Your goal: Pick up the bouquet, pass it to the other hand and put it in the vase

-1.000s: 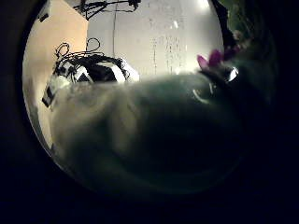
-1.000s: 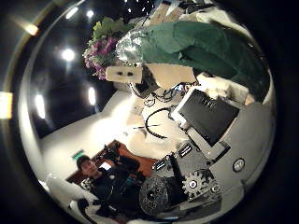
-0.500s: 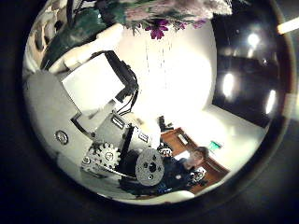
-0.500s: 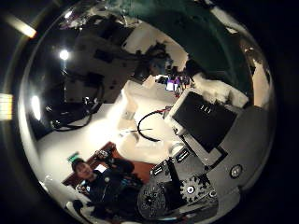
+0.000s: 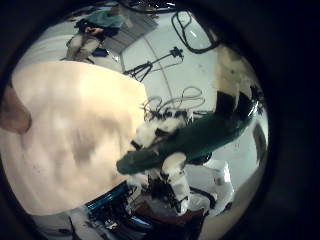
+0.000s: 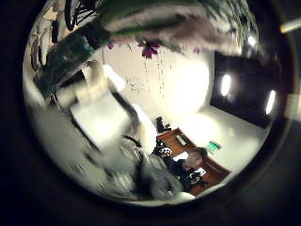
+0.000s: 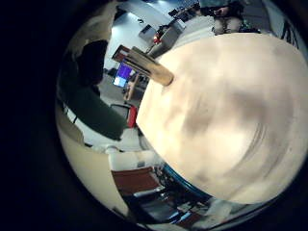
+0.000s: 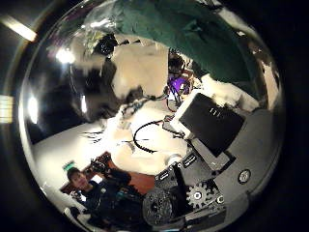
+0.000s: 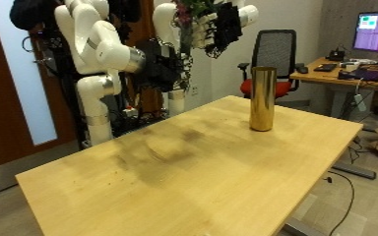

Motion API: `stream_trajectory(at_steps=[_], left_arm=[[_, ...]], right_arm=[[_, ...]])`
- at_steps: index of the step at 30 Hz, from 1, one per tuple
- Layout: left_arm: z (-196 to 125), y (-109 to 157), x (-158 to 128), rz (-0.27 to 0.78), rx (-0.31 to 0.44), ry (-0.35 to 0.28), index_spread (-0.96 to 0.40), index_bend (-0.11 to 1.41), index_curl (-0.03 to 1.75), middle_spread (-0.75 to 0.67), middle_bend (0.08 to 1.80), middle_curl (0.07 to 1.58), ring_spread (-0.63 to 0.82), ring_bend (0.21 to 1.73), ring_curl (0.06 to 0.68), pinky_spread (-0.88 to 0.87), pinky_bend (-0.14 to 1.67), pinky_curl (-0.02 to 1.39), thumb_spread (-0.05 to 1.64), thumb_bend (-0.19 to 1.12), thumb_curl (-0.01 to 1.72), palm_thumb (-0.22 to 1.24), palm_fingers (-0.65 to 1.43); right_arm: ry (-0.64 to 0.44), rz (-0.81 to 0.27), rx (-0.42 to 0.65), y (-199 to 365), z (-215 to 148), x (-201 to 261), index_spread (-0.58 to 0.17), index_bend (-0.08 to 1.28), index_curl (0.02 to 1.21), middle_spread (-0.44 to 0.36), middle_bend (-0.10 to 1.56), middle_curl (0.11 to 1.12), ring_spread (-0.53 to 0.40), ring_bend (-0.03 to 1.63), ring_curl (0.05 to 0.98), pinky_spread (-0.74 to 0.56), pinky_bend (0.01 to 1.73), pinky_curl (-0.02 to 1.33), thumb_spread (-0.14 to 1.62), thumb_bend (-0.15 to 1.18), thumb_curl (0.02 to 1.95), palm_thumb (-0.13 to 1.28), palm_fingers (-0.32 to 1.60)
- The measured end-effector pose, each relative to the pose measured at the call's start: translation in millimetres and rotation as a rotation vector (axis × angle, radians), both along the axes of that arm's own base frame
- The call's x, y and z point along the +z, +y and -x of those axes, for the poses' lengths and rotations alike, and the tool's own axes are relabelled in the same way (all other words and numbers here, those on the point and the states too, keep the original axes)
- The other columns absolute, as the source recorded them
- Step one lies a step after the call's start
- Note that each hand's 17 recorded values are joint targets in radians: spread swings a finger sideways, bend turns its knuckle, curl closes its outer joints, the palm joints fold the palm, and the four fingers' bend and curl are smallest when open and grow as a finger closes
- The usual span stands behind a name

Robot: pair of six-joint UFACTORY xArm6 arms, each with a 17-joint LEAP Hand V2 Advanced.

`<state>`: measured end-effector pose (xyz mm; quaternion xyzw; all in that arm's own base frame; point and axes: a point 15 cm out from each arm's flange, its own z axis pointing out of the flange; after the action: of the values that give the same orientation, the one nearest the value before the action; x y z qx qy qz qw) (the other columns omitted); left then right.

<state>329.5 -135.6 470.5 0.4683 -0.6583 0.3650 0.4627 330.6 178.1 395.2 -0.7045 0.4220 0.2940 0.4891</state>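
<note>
While the bouquet (image 9: 197, 14) is high in the air and off the desk (image 9: 176, 182), the picking up seems to be done. It shows as a bunch of green leaves right beside the left hand (image 9: 223, 29), with the right hand (image 9: 163, 65) a little lower and near it. Both thumb side palm views have the green wrapping close to the palm (it fills one edge of each), so I judge that this is the passing step, with the two hands together at the bouquet. Which hand carries it I cannot tell. The fingers of both hands are only dark shapes, and I cannot tell whether they are spread or closed around the stems.

The vase (image 9: 261, 98) stands upright on the desk, well below and apart from both hands, and it looks empty. Two steps are left: finishing the pass, then lowering the stems into the vase.
</note>
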Motion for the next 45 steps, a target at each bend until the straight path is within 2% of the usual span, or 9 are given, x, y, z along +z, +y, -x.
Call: stream_trajectory(at_steps=[1,4,9,21,25,29,34,38,45], left_arm=[[0.8,-0.6,-2.1,-0.002,-0.005,0.01,-0.28,0.33,0.9,-0.25,0.78,0.78,-0.2,1.03,0.444,-0.42,0.9,0.58,0.76,-0.09,0.55,0.5,0.01],[-2.3,-0.5,-1.1,0.0,-0.003,0.013,0.01,0.21,0.76,0.13,0.43,0.55,0.17,0.96,0.339,0.03,0.71,0.47,0.86,-0.05,0.46,0.4,-0.09],[-4.3,-1.3,3.3,0.0,0.0,0.013,0.21,0.14,0.59,0.45,0.27,0.42,0.41,0.88,0.278,0.34,0.65,0.39,0.87,-0.04,0.39,0.34,-0.06],[-12.7,-3.6,22.9,0.071,0.04,-0.027,0.29,0.13,0.34,0.58,0.21,0.34,0.56,0.76,0.211,0.53,0.52,0.3,0.83,-0.04,0.34,0.29,-0.04],[-16.2,-5.5,20.9,0.073,0.074,-0.026,0.3,0.16,0.31,0.55,0.25,0.35,0.56,0.75,0.203,0.52,0.48,0.29,0.82,-0.03,0.33,0.3,0.03],[-11.9,-10.8,17.5,0.06,0.052,-0.011,0.28,0.16,0.3,0.28,0.46,0.41,0.43,0.74,0.189,0.42,0.38,0.26,0.83,-0.03,0.34,0.35,0.27],[-12.0,-13.6,13.0,0.054,0.031,0.011,0.16,0.13,0.28,-0.12,0.74,0.55,-0.05,0.87,0.214,0.02,0.53,0.28,0.84,-0.02,0.34,0.46,0.56],[-13.0,-15.4,17.2,0.086,0.039,0.006,-0.01,0.13,0.2,-0.35,0.92,0.69,-0.45,1.2,0.345,-0.53,1.0,0.42,0.87,0.0,0.38,0.68,0.97],[-29.9,0.1,40.5,0.152,0.181,-0.1,-0.33,0.51,0.31,-0.48,0.98,0.85,-0.44,1.38,0.473,-0.59,1.17,0.52,0.65,0.02,0.53,1.03,1.16]], right_arm=[[-0.013,0.004,0.001,-0.9,1.8,4.5,-0.198,1.14,0.83,-0.11,1.37,0.73,-0.212,1.38,0.7,-0.25,1.14,1.05,0.66,-0.02,0.9,1.16,1.11],[-0.047,0.015,0.003,-0.9,4.6,17.7,-0.197,1.14,0.83,-0.11,1.38,0.73,-0.213,1.38,0.707,-0.25,1.13,1.06,0.62,-0.02,0.9,1.17,1.11],[-0.054,0.038,0.008,-2.3,7.7,17.1,-0.196,1.14,0.84,-0.11,1.38,0.74,-0.217,1.37,0.72,-0.25,1.11,1.07,0.57,-0.02,0.91,1.16,1.1],[-0.074,0.109,0.064,8.7,22.0,15.1,-0.195,1.14,0.84,-0.111,1.37,0.74,-0.221,1.35,0.742,-0.26,1.09,1.1,0.5,-0.02,0.93,1.16,1.11],[-0.075,0.113,0.069,11.2,23.7,15.1,-0.195,1.14,0.84,-0.111,1.37,0.74,-0.222,1.35,0.747,-0.26,1.08,1.1,0.49,-0.02,0.93,1.15,1.11],[-0.093,0.125,0.04,9.3,15.1,14.3,-0.195,1.14,0.84,-0.111,1.38,0.74,-0.223,1.35,0.752,-0.26,1.07,1.11,0.47,-0.02,0.93,1.15,1.11],[-0.089,0.14,0.038,12.0,12.1,9.5,-0.196,1.14,0.84,-0.111,1.38,0.74,-0.224,1.34,0.756,-0.26,1.07,1.12,0.47,-0.02,0.94,1.15,1.11],[-0.093,0.149,0.002,7.8,4.7,6.0,-0.196,1.14,0.84,-0.111,1.38,0.74,-0.224,1.34,0.76,-0.26,1.07,1.12,0.46,-0.02,0.94,1.15,1.11],[-0.036,0.161,-0.134,-6.2,-18.2,2.6,-0.193,1.12,0.82,-0.115,1.33,0.72,-0.22,1.31,0.744,-0.27,1.08,1.08,0.7,-0.05,0.85,0.98,1.14]])
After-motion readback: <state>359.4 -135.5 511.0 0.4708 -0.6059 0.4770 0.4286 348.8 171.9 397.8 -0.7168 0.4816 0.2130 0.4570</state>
